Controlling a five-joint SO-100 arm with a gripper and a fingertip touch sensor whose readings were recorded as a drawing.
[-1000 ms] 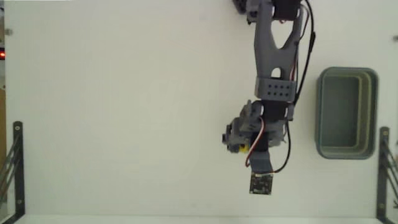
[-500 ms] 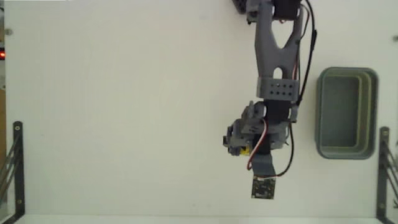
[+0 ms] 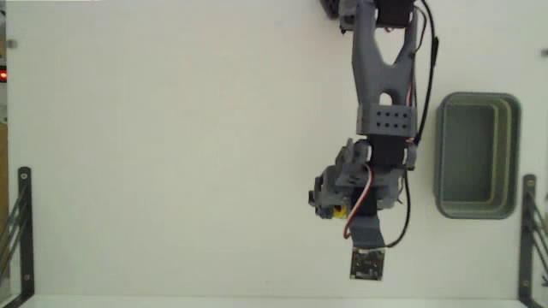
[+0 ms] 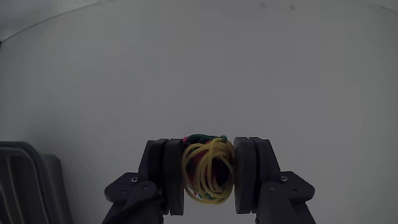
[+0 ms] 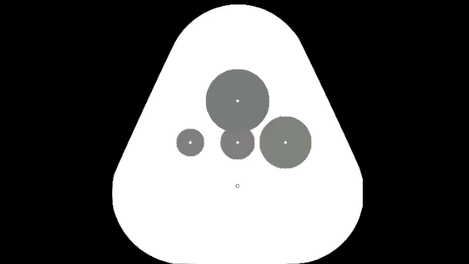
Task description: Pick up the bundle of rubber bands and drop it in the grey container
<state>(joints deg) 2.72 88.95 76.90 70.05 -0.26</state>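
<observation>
The bundle of rubber bands (image 4: 207, 171) is clamped between the narrowed fingers (image 4: 175, 176) at lower centre of the wrist view. The grey container (image 3: 477, 156) is seen well to the right in the fixed view, its long axis vertical.

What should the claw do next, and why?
Probably lift and swing toward the tub. In the wrist view the claw is shut on the bands, squeezed between both fingers. In the fixed view the tub is empty and lies right of the arm, apart from it.
</observation>
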